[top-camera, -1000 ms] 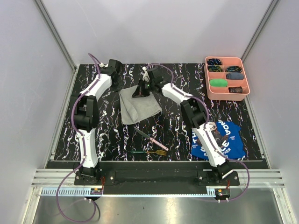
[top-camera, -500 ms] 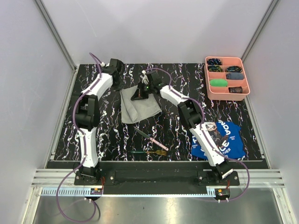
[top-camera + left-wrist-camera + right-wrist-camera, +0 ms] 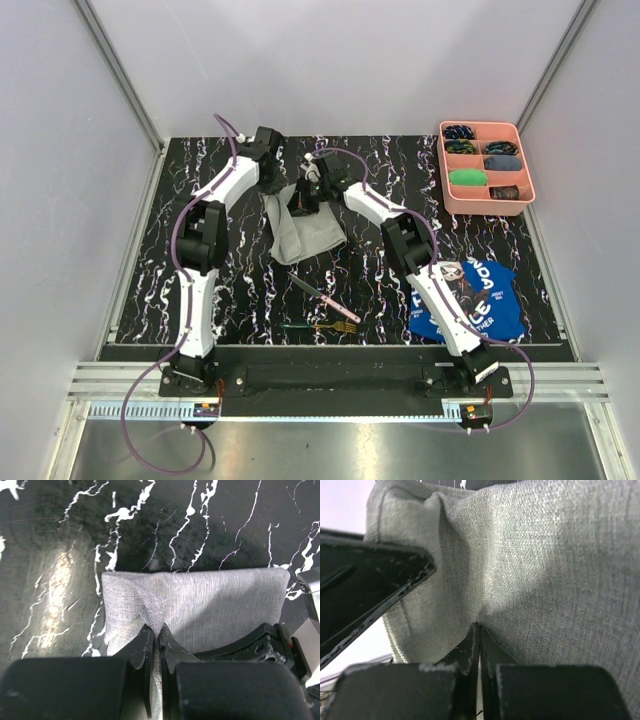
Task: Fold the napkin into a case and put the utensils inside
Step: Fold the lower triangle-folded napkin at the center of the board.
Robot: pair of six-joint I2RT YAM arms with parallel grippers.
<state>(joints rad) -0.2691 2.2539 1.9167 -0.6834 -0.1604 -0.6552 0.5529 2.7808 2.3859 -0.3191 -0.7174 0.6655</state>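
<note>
Two arms meet over the far middle of the black marbled table (image 3: 150,290) in the overhead view, both at the far edge of the napkin (image 3: 310,235), a grey cloth that lies bunched and partly doubled on itself. The left gripper (image 3: 279,187) sits at the cloth's far left corner and the right gripper (image 3: 303,203) just beside it at the far edge; from this height the set of either pair of jaws cannot be read. Nearer the arm bases, apart from the cloth, lie the knife (image 3: 322,296), pink-handled and slanted, and the fork (image 3: 320,326), green-handled and lying crosswise with its tines to the right; the two are close together, but whether they touch cannot be told. A pink tray (image 3: 441,170) with filled compartments stands at the far right corner, and a blue printed cloth (image 3: 480,305) lies at the near right, partly under the right arm. In the left wrist view the left gripper (image 3: 156,632) has its fingers drawn nearly together on a raised ridge of the napkin (image 3: 220,605), pinching it; the cloth beyond lies flat on the table (image 3: 200,520) with a straight far edge. In the right wrist view the right gripper (image 3: 479,630) has its fingers pressed together with a pucker of the napkin (image 3: 560,570) caught at the tips; the cloth fills most of the frame, and a black part at the left cannot be identified.
</note>
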